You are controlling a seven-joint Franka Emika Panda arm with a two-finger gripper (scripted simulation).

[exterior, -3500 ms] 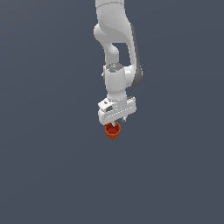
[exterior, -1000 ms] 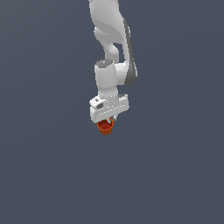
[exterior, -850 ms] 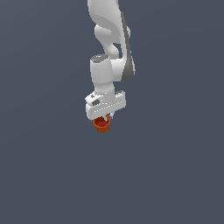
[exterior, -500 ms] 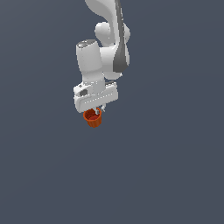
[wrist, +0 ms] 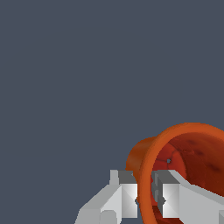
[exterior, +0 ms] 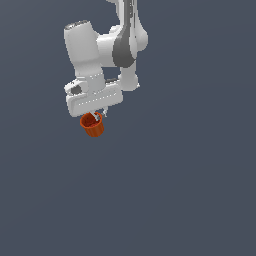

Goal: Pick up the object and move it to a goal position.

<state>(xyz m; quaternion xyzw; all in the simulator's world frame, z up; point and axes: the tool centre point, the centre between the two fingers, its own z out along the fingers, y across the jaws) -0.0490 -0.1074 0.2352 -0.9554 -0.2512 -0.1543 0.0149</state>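
Since the earlier frames, the white gripper [exterior: 96, 114] and the small orange-red tapered cup [exterior: 93, 124] have been carried toward the exterior view's left and somewhat upward, and the wrist has been turned so that the broad white hand body is now seen tilted, with its end toward the exterior view's left sitting lower. The white Franka arm [exterior: 112, 47], with its dark grey joint panel, is now bent over more sharply above the hand, and a large rounded link is presented toward the camera.

In the exterior view, the cup is seen hanging directly under the hand body, touching the fingertips, with its round rim uppermost and its narrower base pointing down. It is held clear of everything else, and only the flat blue-grey background [exterior: 190, 175] is seen around and below it.

In the wrist view, the cup [wrist: 183, 166] is shown close up, tipped so that its darker red inside faces the camera. One wall of the cup is pinched at the rim between the two pale grey fingers [wrist: 120, 192]: one finger is pressed against the outside of the wall and the other is set inside the cup. The gripper [wrist: 145, 192] is thus closed to a narrow gap, with only the thin cup wall between the pads. The far side of the cup is cut off by the picture's edge.
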